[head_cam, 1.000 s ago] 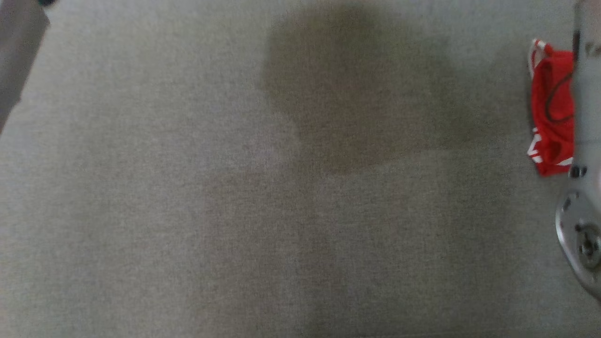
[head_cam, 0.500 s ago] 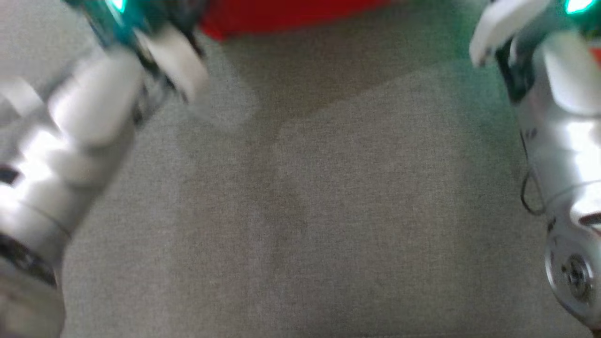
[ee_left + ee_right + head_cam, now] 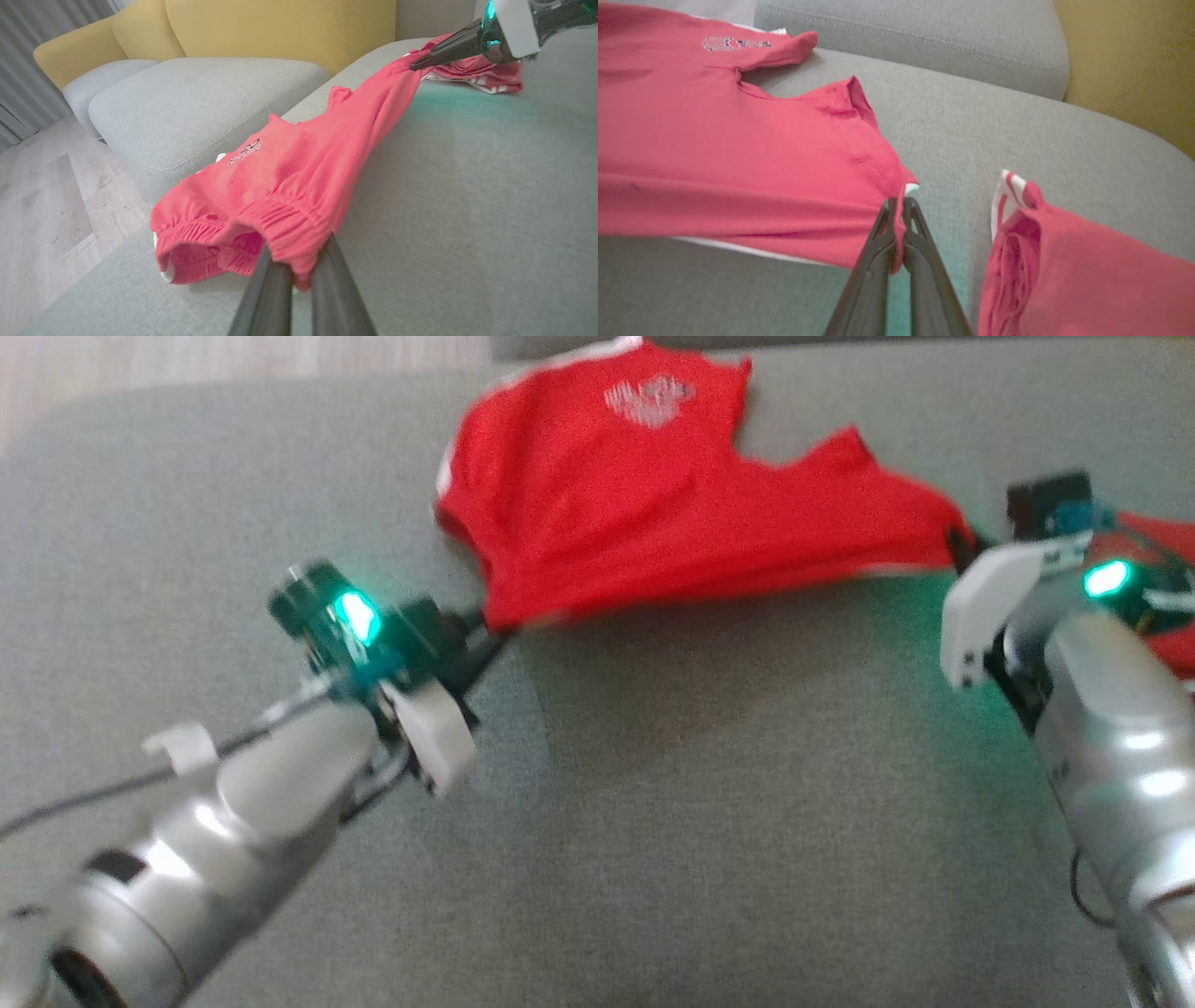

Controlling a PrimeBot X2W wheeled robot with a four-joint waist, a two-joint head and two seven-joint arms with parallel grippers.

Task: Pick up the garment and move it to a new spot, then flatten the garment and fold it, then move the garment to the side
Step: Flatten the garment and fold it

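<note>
The garment is a pair of red shorts with a pale print, stretched just above the grey cushion between my two grippers. My left gripper is shut on one end. In the left wrist view its fingers pinch the gathered elastic waistband of the garment. My right gripper is shut on the other end. In the right wrist view it clamps the hem of the garment. The right gripper shows across the cloth in the left wrist view.
A second red piece of clothing with white stripes lies crumpled to the right of my right gripper, seen too in the head view. A yellow sofa back and another grey cushion stand beyond. Wooden floor lies past the cushion's edge.
The head camera has swung: a second ago it showed bare grey cushion with red cloth at the right edge, and now both arms and the stretched garment are in view.
</note>
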